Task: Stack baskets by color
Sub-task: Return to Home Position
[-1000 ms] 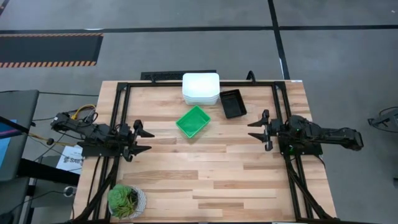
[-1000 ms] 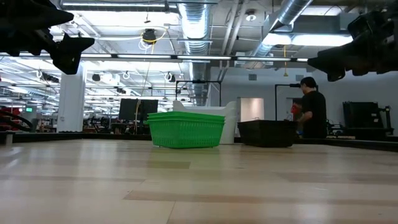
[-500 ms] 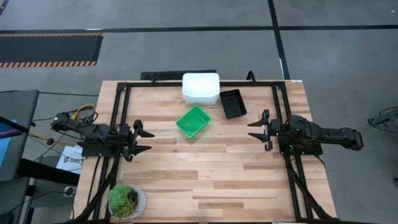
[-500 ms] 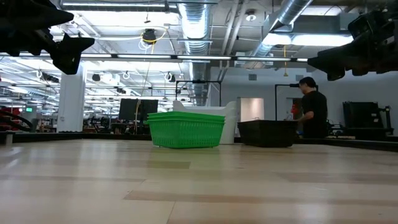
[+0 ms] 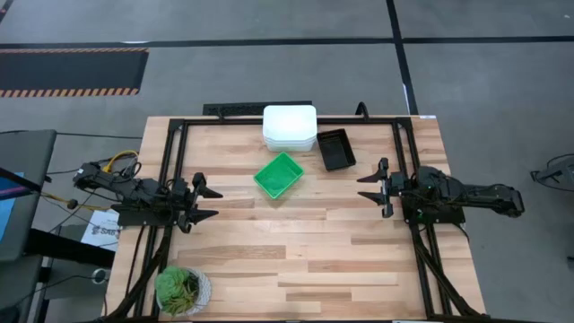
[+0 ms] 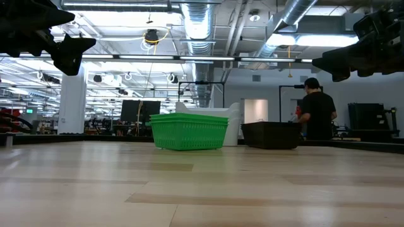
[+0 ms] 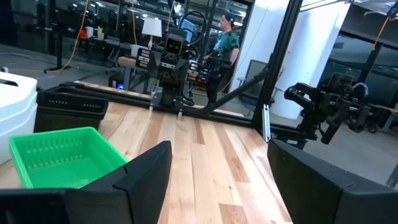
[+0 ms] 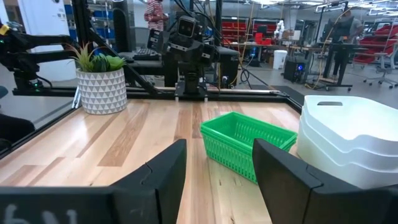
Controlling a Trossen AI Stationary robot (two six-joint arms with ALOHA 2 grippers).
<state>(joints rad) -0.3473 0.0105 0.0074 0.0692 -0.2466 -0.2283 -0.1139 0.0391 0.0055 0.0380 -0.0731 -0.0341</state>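
High view: white baskets (image 5: 289, 127), green baskets (image 5: 278, 175) and black baskets (image 5: 335, 149) sit grouped by colour — so left gripper (image 5: 213, 203) and right gripper (image 5: 362, 188) hang empty, jaws apart.

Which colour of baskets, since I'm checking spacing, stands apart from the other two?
The green baskets: alone nearer the table's middle, while the white baskets and black baskets stand together at the back.

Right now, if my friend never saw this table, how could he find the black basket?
Find the wooden table, then its long edge away from the potted plant. A white stack sits there, and the black basket is just beside it, toward the right gripper, which waits open like the left gripper. It is the only dark one; the green basket sits nearer the middle.
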